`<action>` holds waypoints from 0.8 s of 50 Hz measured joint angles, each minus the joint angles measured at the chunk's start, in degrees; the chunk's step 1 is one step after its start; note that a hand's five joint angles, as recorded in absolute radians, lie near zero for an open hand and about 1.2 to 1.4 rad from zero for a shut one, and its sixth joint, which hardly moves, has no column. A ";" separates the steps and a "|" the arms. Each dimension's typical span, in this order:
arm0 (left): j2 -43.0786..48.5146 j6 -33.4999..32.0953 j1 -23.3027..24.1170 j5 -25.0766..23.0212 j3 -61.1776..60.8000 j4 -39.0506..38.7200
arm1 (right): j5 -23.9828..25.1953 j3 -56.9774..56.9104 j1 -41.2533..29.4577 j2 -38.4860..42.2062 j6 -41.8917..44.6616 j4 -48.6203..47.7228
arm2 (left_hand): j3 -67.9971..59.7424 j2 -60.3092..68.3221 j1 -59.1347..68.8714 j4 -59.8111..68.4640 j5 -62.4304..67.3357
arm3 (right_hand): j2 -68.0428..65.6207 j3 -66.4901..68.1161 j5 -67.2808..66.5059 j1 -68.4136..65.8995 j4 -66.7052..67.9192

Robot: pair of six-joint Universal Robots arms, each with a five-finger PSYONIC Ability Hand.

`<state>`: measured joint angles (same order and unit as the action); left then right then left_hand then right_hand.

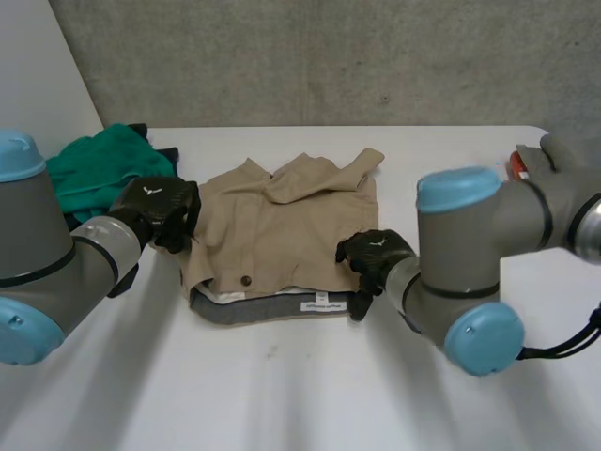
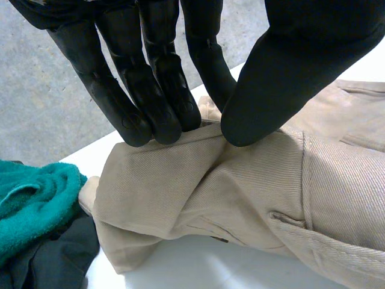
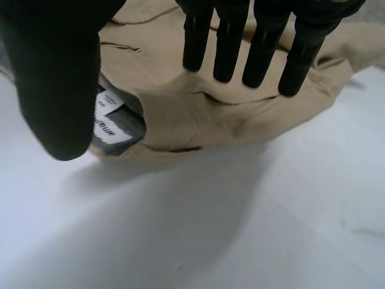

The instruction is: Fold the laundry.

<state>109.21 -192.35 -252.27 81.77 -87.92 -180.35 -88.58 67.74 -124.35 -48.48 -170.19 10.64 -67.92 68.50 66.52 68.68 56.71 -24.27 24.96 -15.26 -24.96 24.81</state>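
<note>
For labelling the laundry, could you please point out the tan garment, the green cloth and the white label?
tan garment [image 1: 282, 235], head view, its middle panel.
green cloth [image 1: 94, 169], head view, middle of the heap.
white label [image 1: 324, 304], head view, its centre.

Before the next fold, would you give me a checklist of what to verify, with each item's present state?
1. Left hand pinches the tan garment at its left edge: ok.
2. Right hand grips the right edge: not ok, fingers straight, thumb apart.
3. Tan garment lies flat: not ok, its far part is rumpled.
4. Grey garment underneath is free of both hands: cannot tell, the right thumb is close by.
5. Green cloth is off the tan garment: ok.
6. Table in front is free: ok.
</note>
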 measured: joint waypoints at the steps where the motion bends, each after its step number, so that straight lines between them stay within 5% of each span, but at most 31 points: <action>1: 0.01 -0.04 0.01 -0.03 0.04 0.00 | -0.28 0.17 -0.19 0.31 0.31 -1.04 | 0.00 0.00 0.00 0.00 0.00 | -3.26 3.04 -3.08 -3.68 3.12; 3: 0.01 -0.08 0.01 -0.05 0.10 -0.01 | -0.44 0.25 -0.28 0.46 0.47 -1.53 | 0.00 0.00 0.00 0.00 0.00 | -9.23 8.81 -7.70 -8.91 8.78; 4: -0.04 -0.20 0.02 -0.08 0.27 -0.02 | -1.68 0.44 -0.63 1.40 1.57 -4.16 | 0.00 0.00 0.00 0.00 0.00 | -31.22 28.90 -28.79 -29.06 28.93; 5: -0.06 -0.23 0.03 -0.09 0.33 -0.01 | -2.26 0.46 -0.64 1.62 1.89 -4.94 | 0.00 0.00 0.00 0.00 0.00 | -36.93 35.58 -35.29 -33.16 35.76; 8: -0.14 -0.30 0.11 -0.15 0.48 0.04 | -4.19 0.46 -0.24 1.72 2.59 -7.39 | 0.00 0.00 0.00 0.00 0.00 | -42.79 42.19 -41.75 -37.88 42.76; 14: -0.25 -0.41 1.30 -0.46 0.70 0.86 | -6.79 -0.06 2.25 0.52 4.72 -13.13 | 0.00 0.00 0.00 0.00 0.00 | -42.80 42.56 -42.34 -38.21 43.32; 20: 0.20 -1.32 7.40 -0.25 2.16 1.66 | -4.78 -4.60 7.60 1.38 12.69 -19.03 | 0.00 0.00 0.00 0.01 0.00 | -42.79 42.56 -42.34 -38.22 43.33; 26: 4.43 -1.42 20.13 2.12 7.44 -0.60 | 4.09 -13.89 14.58 6.27 20.60 -27.37 | -0.01 0.00 0.00 0.02 0.00 | -42.80 42.83 -42.35 -38.69 43.42; 34: 16.64 3.80 33.76 7.40 18.65 -5.84 | 18.42 -22.83 20.90 15.62 18.55 -40.15 | -0.01 0.00 0.00 0.02 0.00 | -42.80 42.85 -42.35 -38.70 43.59; 36: 19.42 5.68 35.82 8.90 21.56 -5.79 | 19.94 -23.72 22.26 17.32 17.81 -41.74 | -0.01 0.00 0.00 0.02 0.00 | -38.57 38.20 -37.97 -36.20 38.68; 40: 20.49 8.14 37.08 10.79 24.11 -4.03 | 19.24 -22.85 23.84 17.73 16.68 -41.64 | 6.60 -7.06 -6.70 -7.31 -5.71 | -9.96 10.31 -9.42 -9.21 10.93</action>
<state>129.70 -184.21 -215.19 92.56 -63.80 -184.37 -69.34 44.88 -100.51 -30.75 -153.50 -31.00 -61.32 61.43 59.82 61.37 51.00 -34.23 35.27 -24.68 -34.17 35.74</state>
